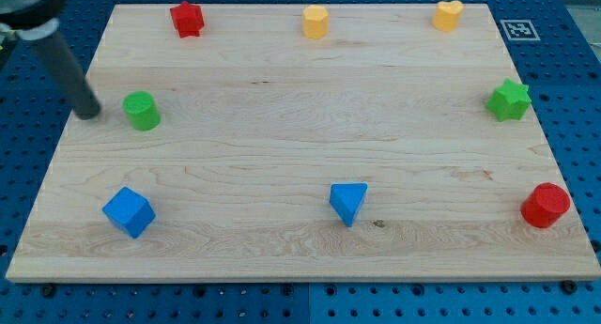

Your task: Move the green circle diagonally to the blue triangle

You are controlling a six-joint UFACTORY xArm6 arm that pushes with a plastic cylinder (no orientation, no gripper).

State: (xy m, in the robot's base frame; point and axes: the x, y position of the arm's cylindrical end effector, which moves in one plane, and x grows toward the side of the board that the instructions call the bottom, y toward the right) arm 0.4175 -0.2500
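Observation:
The green circle (142, 110) sits near the left edge of the wooden board (300, 127). The blue triangle (348, 202) lies at the bottom centre, well to the right of and below the green circle. My tip (88, 113) rests on the board just left of the green circle, with a small gap between them. The dark rod rises from the tip toward the view's top left corner.
A blue cube (128, 211) is at bottom left. A red star (187, 19), a yellow block (315, 22) and a yellow heart (447, 15) line the top. A green star (508, 100) and a red cylinder (546, 205) are at the right.

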